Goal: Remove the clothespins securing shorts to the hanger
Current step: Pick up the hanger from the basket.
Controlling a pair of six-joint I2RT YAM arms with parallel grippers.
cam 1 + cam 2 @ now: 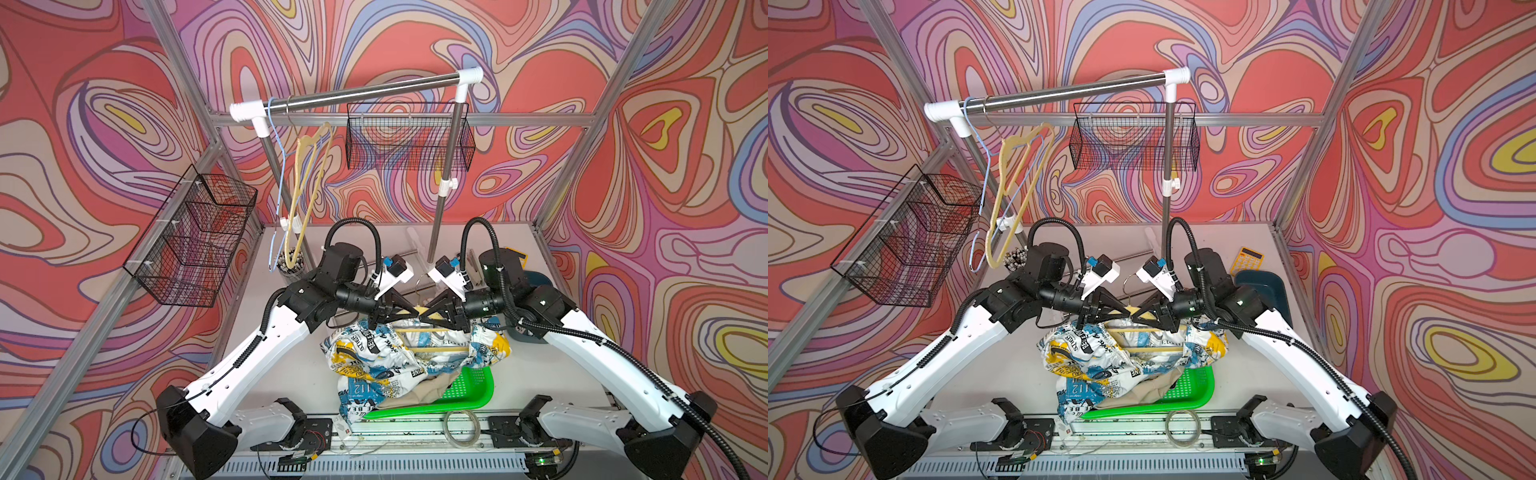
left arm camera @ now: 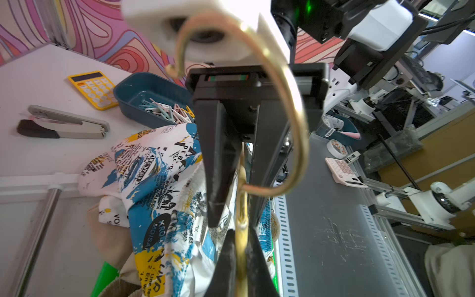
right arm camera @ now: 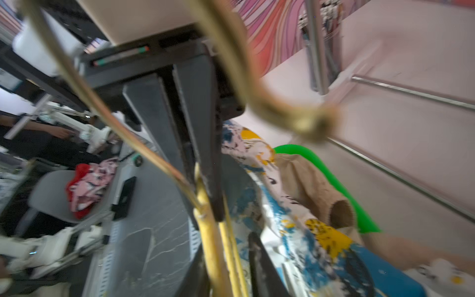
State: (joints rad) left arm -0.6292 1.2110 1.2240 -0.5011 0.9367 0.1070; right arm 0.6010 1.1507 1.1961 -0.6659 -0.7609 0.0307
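Hanger (image 1: 428, 330): long axis runs L–R above table, between both arms, neck at centre. L gripper (image 1: 413, 315) clenched on neck from its side. R gripper (image 1: 424, 316) meets it tip-to-tip from opp. side, jaws parted, straddling neck w/o squeezing. Printed shorts (image 1: 365, 361) draped over hanger bars, just in front of both tips, held up above table. Clothespins (image 2: 164, 110) seen only in blue tray (image 2: 133, 95), R-arm side. None visible on hanger; fabric may hide some. Judgement: R arm is the free one and nearer tray. Next move needs a pin located first.
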